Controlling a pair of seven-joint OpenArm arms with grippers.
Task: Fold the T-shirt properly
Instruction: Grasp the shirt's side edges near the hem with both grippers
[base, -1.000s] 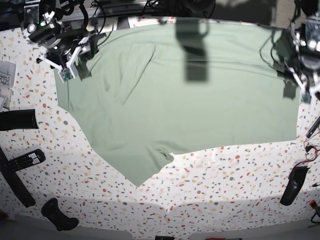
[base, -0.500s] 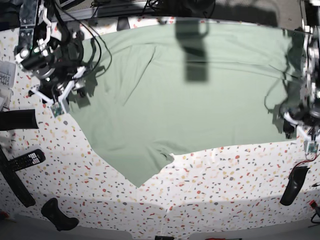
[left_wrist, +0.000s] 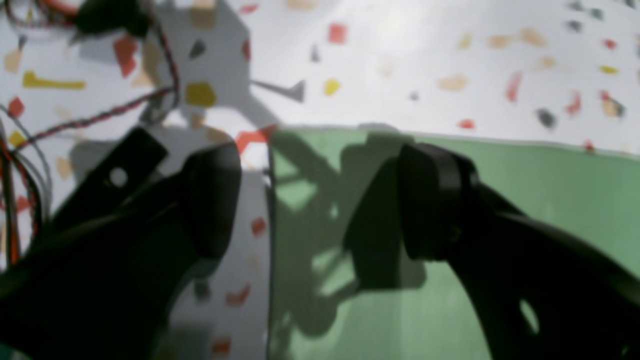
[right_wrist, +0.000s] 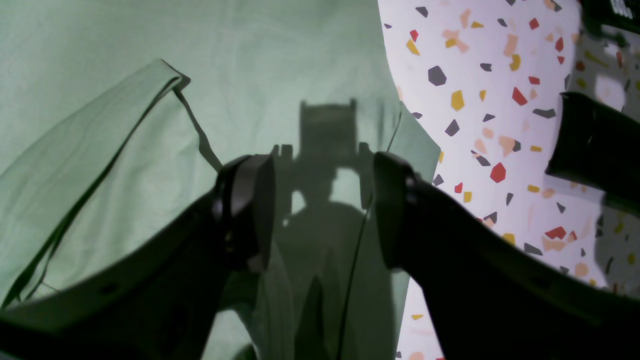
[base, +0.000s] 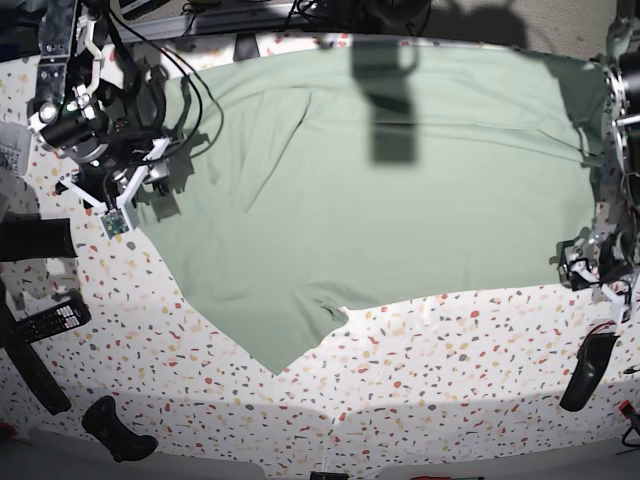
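Note:
The pale green T-shirt (base: 400, 210) lies spread flat across the speckled table (base: 450, 350), with a crease and a folded flap (right_wrist: 100, 150) near its left side. My right gripper (base: 148, 192) hovers open over the shirt's left edge; in the right wrist view its fingers (right_wrist: 245, 210) straddle the cloth (right_wrist: 250, 60) next to the hem. My left gripper (base: 587, 268) stands open at the shirt's near right corner. In the left wrist view the shirt's corner edge (left_wrist: 271, 165) runs between the two fingers (left_wrist: 430, 200), which hold nothing.
A remote control (base: 50, 322) and a black bar (base: 35, 240) lie at the left edge; the bar also shows in the right wrist view (right_wrist: 595, 145). Dark tools sit at the front left (base: 118, 430) and right (base: 585, 370). Red and black wires (left_wrist: 100, 115) trail beside the left gripper.
Both arms have come down from the far corners towards the near side along the shirt's edges. In the last half second only the left gripper still dropped a little.

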